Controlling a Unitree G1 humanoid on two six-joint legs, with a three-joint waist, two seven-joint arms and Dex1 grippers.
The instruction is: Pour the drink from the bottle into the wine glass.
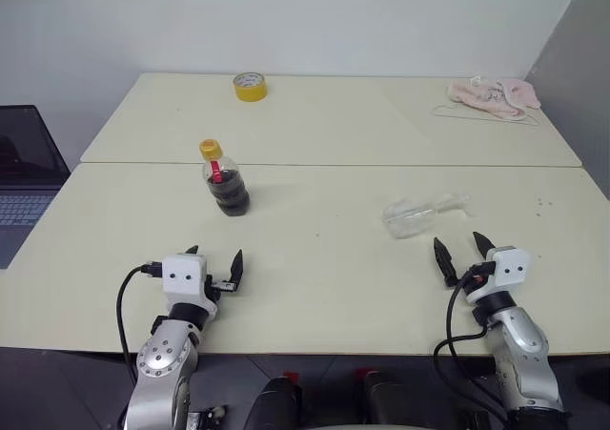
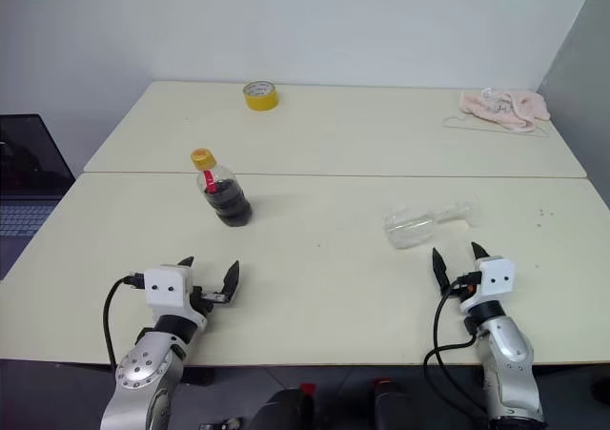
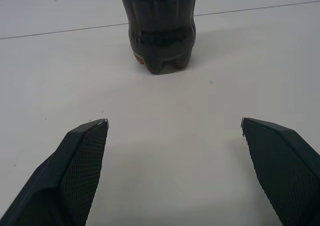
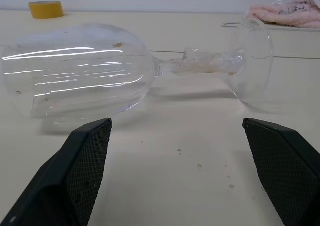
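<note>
Two pale cream desks [image 1: 324, 258] stand pushed together, and the task's things are on the nearer one. The small squat clear plastic bottle [image 1: 226, 184] stands upright toward the left side, its yellow screw cap [image 1: 210, 148] on, a red label strip [image 1: 216, 171] at the neck, and its bulbous body filled with dark brown drink [image 3: 161, 35]. The clear stemmed wine glass [image 1: 419, 214] lies on its side toward the right, well apart from the bottle, with its rounded bowl nearer the left and its round foot [image 4: 252, 55] to the right; it looks empty.

The left hand [image 1: 216, 264] hovers low near the front edge, fingers spread wide, short of the bottle and holding nothing. The right hand [image 1: 463, 251] is just short of the fallen glass, fingers likewise spread and empty.

On the far desk lie a yellow tape roll [image 1: 250, 86] and a crumpled pink cloth [image 1: 494, 96].
</note>
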